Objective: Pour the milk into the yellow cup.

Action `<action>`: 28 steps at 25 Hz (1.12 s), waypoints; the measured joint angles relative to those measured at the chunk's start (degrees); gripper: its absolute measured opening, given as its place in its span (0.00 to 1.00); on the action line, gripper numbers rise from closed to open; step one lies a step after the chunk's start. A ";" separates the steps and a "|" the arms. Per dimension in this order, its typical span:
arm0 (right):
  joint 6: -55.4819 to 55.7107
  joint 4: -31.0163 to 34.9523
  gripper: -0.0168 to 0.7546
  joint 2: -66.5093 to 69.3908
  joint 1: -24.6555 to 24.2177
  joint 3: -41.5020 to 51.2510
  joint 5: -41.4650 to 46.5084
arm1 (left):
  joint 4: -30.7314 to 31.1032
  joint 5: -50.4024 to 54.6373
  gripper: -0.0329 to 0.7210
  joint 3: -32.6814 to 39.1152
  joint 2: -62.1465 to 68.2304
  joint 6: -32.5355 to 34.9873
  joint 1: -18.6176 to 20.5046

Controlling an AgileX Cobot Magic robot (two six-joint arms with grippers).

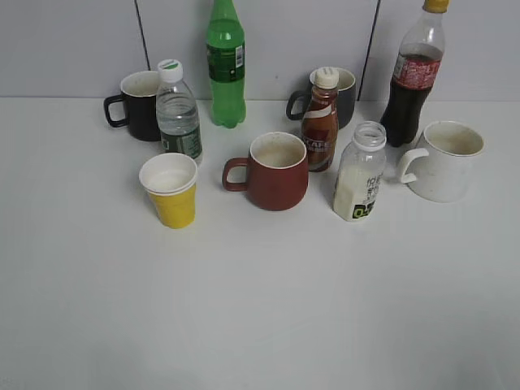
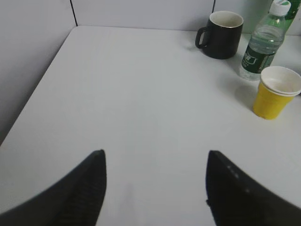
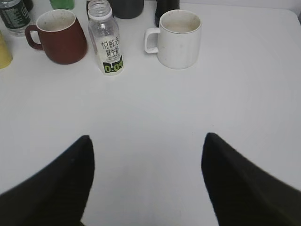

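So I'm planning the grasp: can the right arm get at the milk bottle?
Probably yes: the right gripper is open, and bare table lies between it and the milk bottle, which stands apart from its neighbours.

The cup [image 1: 170, 189] stands left of 3 mugs [image 1: 272, 171]; the milk bottle [image 1: 360, 172] right of it, toward the table's [image 1: 260, 309] back edge.
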 joint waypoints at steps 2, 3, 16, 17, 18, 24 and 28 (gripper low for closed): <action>0.00 0.00 0.71 0.00 0.00 0.00 0.00 | 0.00 0.00 0.71 0.00 0.00 0.00 0.00; 0.00 0.00 0.71 0.00 0.00 0.00 0.00 | 0.00 0.00 0.71 0.00 0.00 0.02 0.00; -0.06 0.00 0.71 0.00 0.00 0.00 0.00 | 0.00 0.00 0.71 0.00 0.00 0.07 0.00; -0.01 0.00 0.71 0.00 0.00 0.00 0.00 | 0.00 0.00 0.71 0.00 0.00 0.07 0.00; -0.01 0.00 0.71 0.00 0.00 0.00 0.00 | 0.00 0.00 0.71 0.00 0.00 0.07 0.00; -0.01 0.00 0.71 0.00 0.00 0.00 0.00 | 0.00 0.00 0.71 0.00 0.00 0.07 0.00; -0.01 0.00 0.71 0.00 0.00 0.00 0.00 | 0.00 0.00 0.71 0.00 0.00 0.07 0.00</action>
